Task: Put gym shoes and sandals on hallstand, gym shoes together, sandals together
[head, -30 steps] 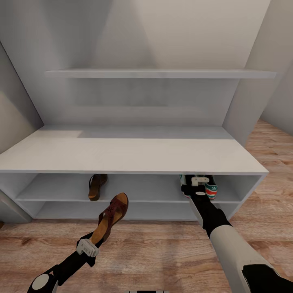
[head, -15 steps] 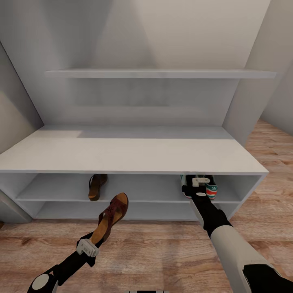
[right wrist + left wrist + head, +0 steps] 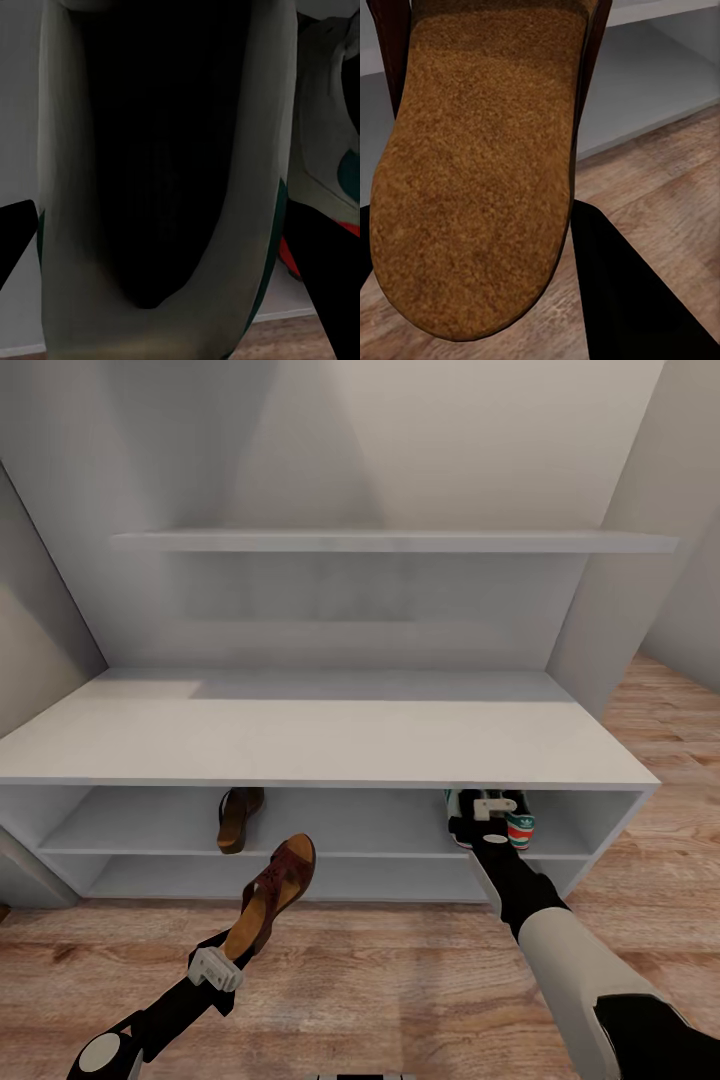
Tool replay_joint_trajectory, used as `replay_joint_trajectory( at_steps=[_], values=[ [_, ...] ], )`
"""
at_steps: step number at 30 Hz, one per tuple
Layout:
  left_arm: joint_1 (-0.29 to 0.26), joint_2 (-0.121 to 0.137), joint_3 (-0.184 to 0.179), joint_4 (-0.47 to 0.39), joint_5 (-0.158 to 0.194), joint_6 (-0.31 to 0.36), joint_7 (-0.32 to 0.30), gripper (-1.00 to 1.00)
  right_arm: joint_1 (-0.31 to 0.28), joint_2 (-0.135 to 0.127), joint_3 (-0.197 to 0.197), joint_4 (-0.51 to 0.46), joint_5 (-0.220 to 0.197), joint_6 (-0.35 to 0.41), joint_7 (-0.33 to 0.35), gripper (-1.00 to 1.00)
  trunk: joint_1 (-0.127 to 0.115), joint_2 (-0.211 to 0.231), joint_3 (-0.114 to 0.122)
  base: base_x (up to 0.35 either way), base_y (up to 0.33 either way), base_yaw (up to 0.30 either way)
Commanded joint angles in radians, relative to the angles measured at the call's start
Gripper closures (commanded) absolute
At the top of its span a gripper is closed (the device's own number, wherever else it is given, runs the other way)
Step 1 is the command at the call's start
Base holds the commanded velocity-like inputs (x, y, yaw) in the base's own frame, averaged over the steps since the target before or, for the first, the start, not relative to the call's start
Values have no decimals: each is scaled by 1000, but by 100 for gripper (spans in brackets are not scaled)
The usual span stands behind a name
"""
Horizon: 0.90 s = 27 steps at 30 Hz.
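Note:
My left gripper (image 3: 236,950) is shut on the heel of a brown sandal (image 3: 277,888), held tilted above the corridor floor (image 3: 380,980) in front of the hallstand (image 3: 320,745). The left wrist view looks onto its tan sole (image 3: 480,165) between the dark fingers (image 3: 622,300). The other sandal (image 3: 238,818) lies on the upper shelf tier. My right gripper (image 3: 478,812) reaches into that tier at the right, shut on a cream gym shoe (image 3: 150,319). Its fingers (image 3: 322,270) press both sides. The second gym shoe (image 3: 520,825) stands right beside it (image 3: 330,150).
The hallstand's flat top (image 3: 320,730) overhangs both shelf tiers, close above my right gripper. A grey wall shelf (image 3: 390,541) hangs higher up. Walls close in at left and right. Wood floor stretches in front and to the right.
My right forearm has shifted very slightly to the right. The left arm, the sandals and the gym shoes stay where they were.

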Motion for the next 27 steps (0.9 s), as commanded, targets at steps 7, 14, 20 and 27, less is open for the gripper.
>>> replay_joint_trajectory(
  at_steps=[7, 14, 20, 27],
  values=[
    [-1, -1, 3, -1, -12, -9, -3, 100, -2, -2, 3, 4, 5, 3, -5, 100, 0, 0, -1, 0, 0, 0],
    [-1, -1, 2, -1, -13, -9, -3, 100, -2, -2, 4, 7, 5, -19, -5, 100, 0, 0, -1, 0, 0, 0],
    [-1, -1, 3, -1, -13, -9, -3, 100, -2, -3, 4, 11, 5, -25, -5, 100, 0, 0, -1, 0, 0, 0],
    [-1, -1, 3, -1, -13, -9, -3, 100, -2, -2, 4, 13, 5, -28, -5, 100, 0, 0, -1, 0, 0, 0]
  ],
)
